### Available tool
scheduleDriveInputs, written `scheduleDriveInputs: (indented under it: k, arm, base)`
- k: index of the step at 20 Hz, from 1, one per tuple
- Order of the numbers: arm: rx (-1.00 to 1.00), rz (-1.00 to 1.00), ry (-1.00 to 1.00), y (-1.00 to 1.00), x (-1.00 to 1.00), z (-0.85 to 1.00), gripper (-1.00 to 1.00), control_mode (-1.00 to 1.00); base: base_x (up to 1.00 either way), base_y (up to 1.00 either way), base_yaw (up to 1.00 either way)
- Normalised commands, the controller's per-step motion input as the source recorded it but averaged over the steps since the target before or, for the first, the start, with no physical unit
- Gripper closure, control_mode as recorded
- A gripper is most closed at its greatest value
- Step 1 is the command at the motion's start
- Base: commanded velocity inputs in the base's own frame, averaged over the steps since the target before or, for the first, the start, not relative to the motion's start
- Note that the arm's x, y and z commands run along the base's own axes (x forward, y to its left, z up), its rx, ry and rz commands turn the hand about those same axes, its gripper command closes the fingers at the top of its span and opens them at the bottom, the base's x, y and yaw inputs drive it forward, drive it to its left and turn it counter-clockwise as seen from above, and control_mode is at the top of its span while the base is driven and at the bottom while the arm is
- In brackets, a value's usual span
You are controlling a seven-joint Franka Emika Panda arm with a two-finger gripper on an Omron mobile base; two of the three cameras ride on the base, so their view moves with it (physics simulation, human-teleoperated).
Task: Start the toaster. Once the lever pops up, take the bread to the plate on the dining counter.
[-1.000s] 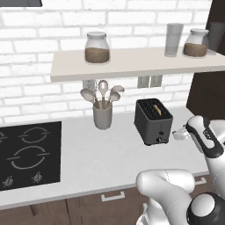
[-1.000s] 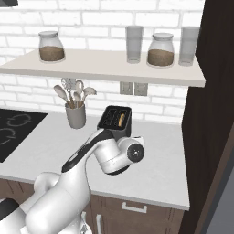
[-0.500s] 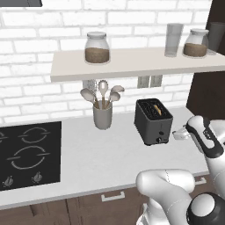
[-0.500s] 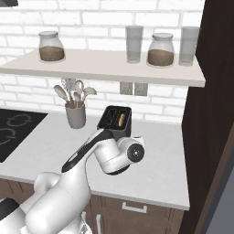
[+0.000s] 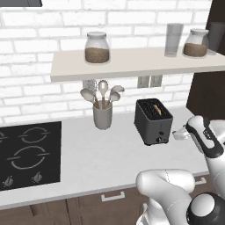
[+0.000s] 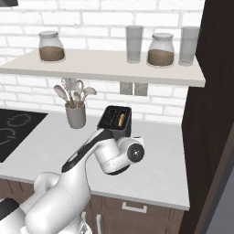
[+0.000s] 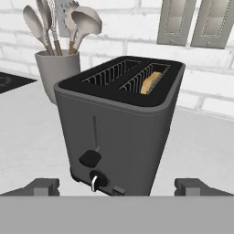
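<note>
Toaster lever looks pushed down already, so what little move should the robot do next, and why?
Probably wait, fingers open and apart in front of the toaster. The lever sits low in its slot and the bread rides deep in one slot, so it likely isn't ready to grab.

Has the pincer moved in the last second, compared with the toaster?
No. In the left base view the pincer sits at the same spot just right of the toaster, open.

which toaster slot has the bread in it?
The right-hand slot as the hand view shows it, the one farther from the utensil holder. The bread peeks up from the middle towards its near end; the other slot of the toaster shows bare grille.
</note>
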Motion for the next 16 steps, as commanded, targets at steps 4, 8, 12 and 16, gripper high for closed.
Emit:
scheduleDriveInputs:
  k: [4, 8, 12, 16]
  arm:
    - [0.00, 0.00, 0.00, 0.00, 0.00, 0.00, -1.00, -1.00]
    - [0.00, 0.00, 0.00, 0.00, 0.00, 0.00, -1.00, -1.00]
    - [0.00, 0.00, 0.00, 0.00, 0.00, 0.00, -1.00, -1.00]
    - [0.00, 0.00, 0.00, 0.00, 0.00, 0.00, -1.00, -1.00]
  base:
    - [0.00, 0.00, 0.00]
    - [0.00, 0.00, 0.00]
    - [0.00, 0.00, 0.00]
    - [0.00, 0.00, 0.00]
